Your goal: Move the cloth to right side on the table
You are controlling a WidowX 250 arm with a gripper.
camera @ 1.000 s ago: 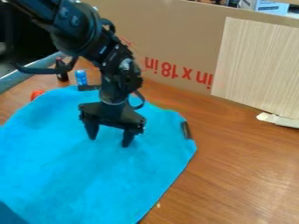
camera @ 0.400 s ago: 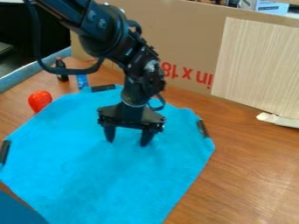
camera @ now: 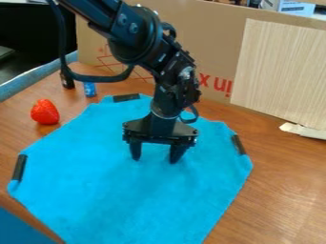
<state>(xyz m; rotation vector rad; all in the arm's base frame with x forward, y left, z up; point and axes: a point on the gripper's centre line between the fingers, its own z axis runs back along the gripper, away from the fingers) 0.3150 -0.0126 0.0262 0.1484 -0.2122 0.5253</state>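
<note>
On the table (camera: 293, 186), in front of the cardboard (camera: 210, 28), lies the cloth (camera: 115, 190), probably light, limp and apt to bunch; the gripper (camera: 155, 159), fingers spread, tips at its surface, could press and drag it, or pinch the edge nearest the cardboard, beside the dark strip (camera: 126, 97), which may be stiffer and slipperier

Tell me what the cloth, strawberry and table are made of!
The cloth looks like soft, matte fabric: no shine, wavy edges. The strawberry may be smooth, slightly glossy plastic, judging by its pale spots, but could be real. The table seems wood, or a wood print, with streaky grain and low sheen.
</note>
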